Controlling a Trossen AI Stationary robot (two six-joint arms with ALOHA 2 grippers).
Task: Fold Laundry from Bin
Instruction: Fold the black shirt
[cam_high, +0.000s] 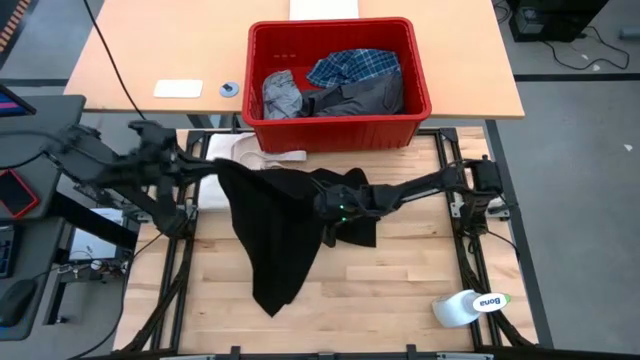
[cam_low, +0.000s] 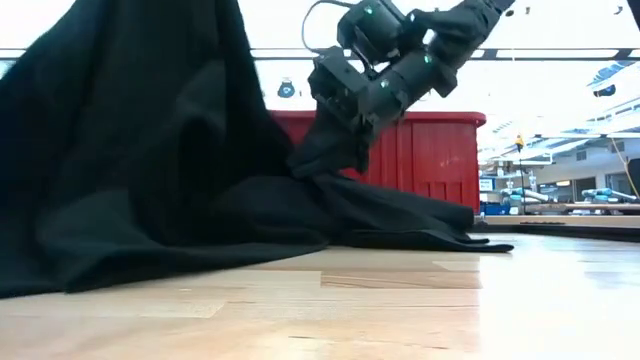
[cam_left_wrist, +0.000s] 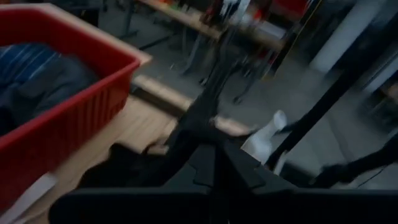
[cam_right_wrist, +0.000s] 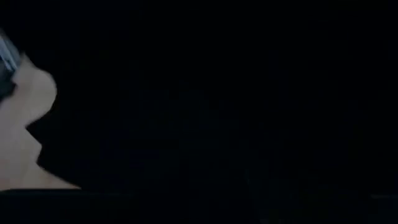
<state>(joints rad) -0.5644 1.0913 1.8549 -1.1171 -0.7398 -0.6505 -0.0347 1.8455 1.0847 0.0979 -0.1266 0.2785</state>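
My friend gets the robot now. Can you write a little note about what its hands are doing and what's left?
Left gripper: shut on the black garment, holding one edge up near the bin.
Right gripper: part open at the same garment mid-table.
Done: black garment is out of the bin, draped onto the table, not folded.
Left: fold it; the plaid shirt, light grey garment and dark grey garment wait in the bin.
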